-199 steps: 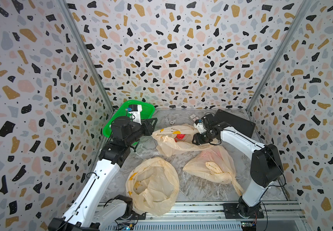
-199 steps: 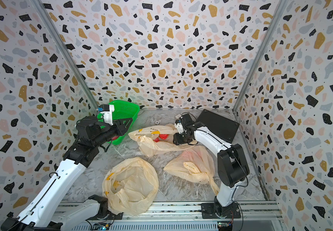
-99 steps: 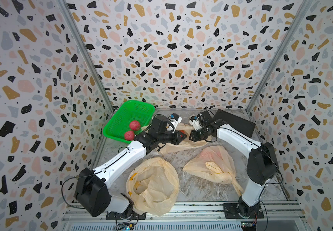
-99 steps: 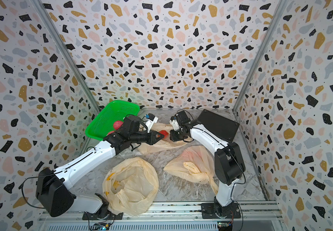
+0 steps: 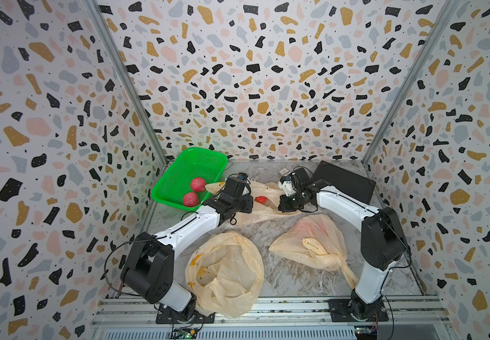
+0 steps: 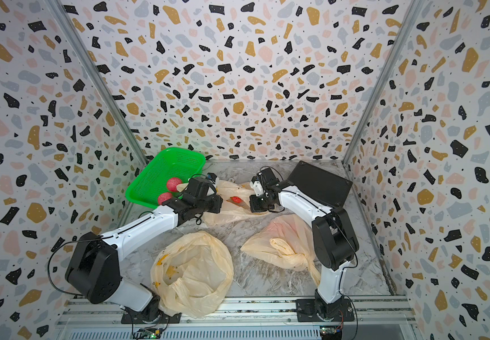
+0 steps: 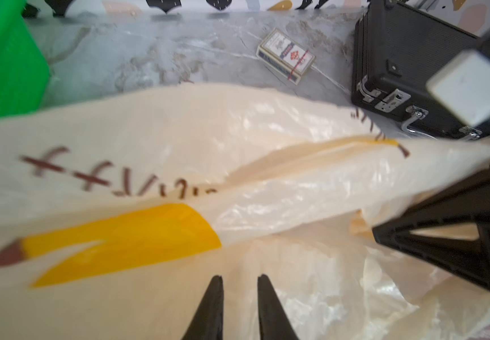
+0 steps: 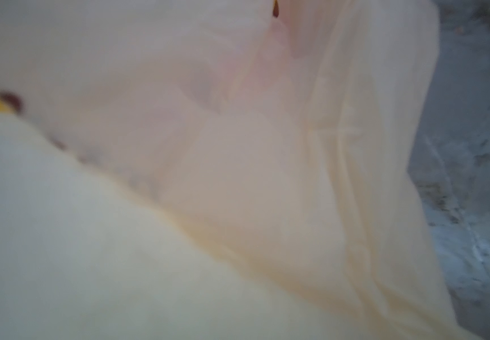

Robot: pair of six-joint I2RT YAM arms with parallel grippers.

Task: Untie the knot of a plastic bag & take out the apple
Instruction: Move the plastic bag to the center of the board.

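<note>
A cream plastic bag [image 5: 267,210] [image 7: 237,132] with a yellow banana print lies at the back of the table between both arms. A small red shape [image 5: 261,199] [image 6: 235,199], seemingly the apple, shows at its middle. No knot shows on this bag. My left gripper [image 7: 239,277] hovers just over the bag's film, jaws a narrow gap apart with nothing between them. My right gripper [image 5: 286,203] [image 6: 257,204] is at the bag's right end. The film runs taut to it and fills the right wrist view, so its jaws are hidden.
A green basket [image 5: 205,150] at the back left holds two red apples [image 5: 198,184] [image 5: 191,199]. A black case [image 5: 343,182] and a card box [image 7: 286,60] sit at the back right. A knotted bag [image 5: 311,244] lies at the front right, an open slack bag [image 5: 226,273] at the front.
My left arm swung from over the basket to the back bag, and two apples now show in the basket. My right gripper shifted a little at the bag's right end.
</note>
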